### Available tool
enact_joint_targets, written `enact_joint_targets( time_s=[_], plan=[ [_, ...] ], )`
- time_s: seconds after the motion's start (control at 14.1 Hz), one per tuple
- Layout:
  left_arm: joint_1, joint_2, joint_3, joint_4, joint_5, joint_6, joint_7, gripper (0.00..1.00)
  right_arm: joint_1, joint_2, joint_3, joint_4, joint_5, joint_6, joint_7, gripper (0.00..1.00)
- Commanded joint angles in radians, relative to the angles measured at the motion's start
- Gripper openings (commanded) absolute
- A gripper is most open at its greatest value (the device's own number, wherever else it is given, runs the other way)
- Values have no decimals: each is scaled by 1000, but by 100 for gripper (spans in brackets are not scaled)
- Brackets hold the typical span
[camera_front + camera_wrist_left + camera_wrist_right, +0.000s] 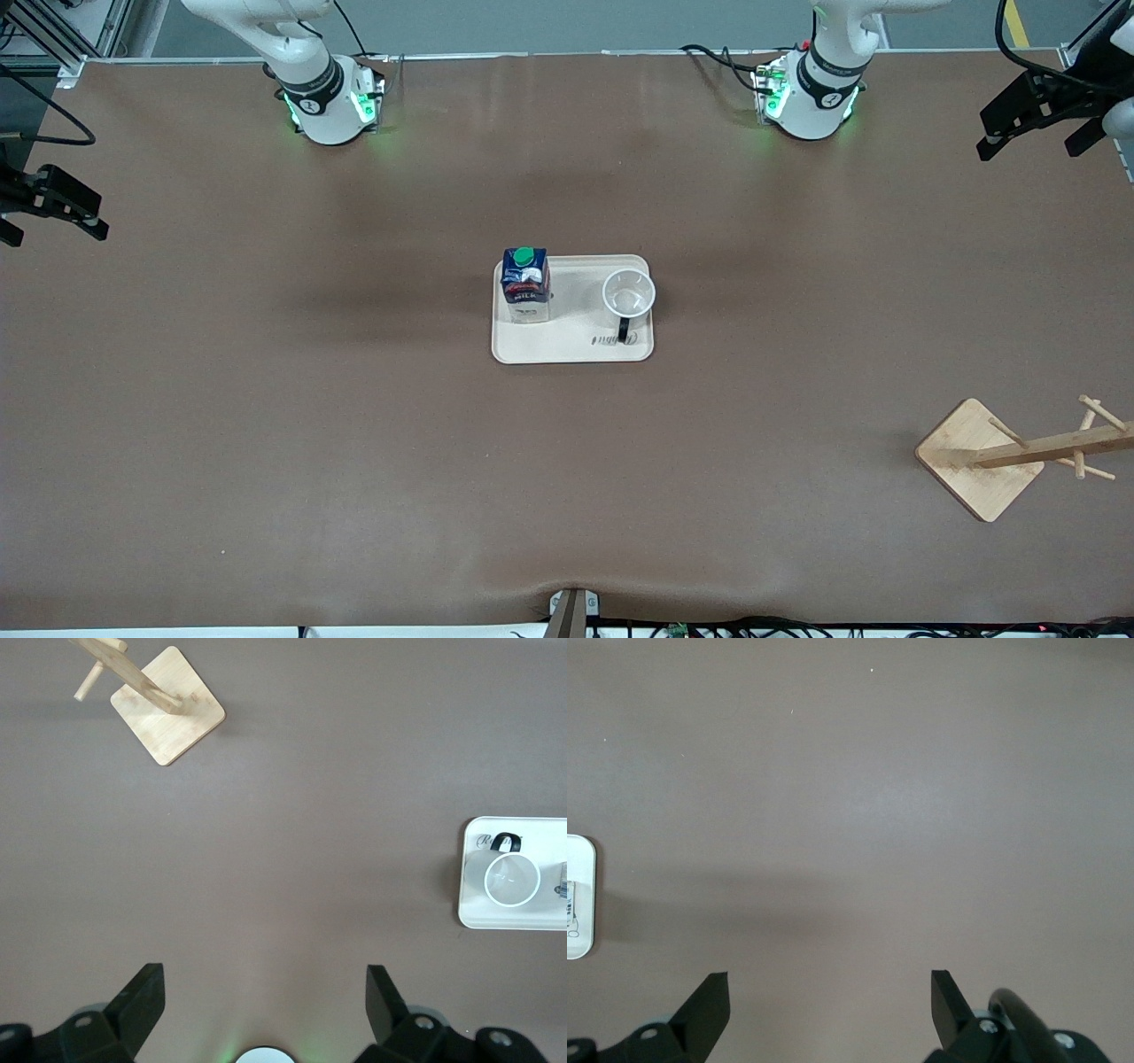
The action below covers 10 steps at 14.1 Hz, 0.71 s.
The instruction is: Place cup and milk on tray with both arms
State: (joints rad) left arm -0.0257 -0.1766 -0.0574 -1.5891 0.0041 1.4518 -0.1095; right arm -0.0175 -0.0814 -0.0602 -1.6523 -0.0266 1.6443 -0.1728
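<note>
Milk (525,285) & cup (628,297) sit on tray (576,350); carton prob. light, crushable, grip its sides. Left gripper (266,1005), right gripper (830,1005): jaws apart, over bare table.

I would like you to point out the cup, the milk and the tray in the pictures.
cup (629,294): front view, on its open white rim.
milk (524,282): front view, on the blue side of the carton.
tray (571,347): front view, on its bare cream surface near the edge.
</note>
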Motion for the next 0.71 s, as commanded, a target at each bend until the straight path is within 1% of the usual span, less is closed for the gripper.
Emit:
enact_joint_targets(
  time_s=[0.0,0.64],
  plan=[
    [7,12,-2,20,-10,4,24,100,5,-3,-1,9,4,-1,-1,100],
    [1,31,-4,34,-10,2,24,100,-4,-1,-4,8,4,-1,-4,100]
  ],
)
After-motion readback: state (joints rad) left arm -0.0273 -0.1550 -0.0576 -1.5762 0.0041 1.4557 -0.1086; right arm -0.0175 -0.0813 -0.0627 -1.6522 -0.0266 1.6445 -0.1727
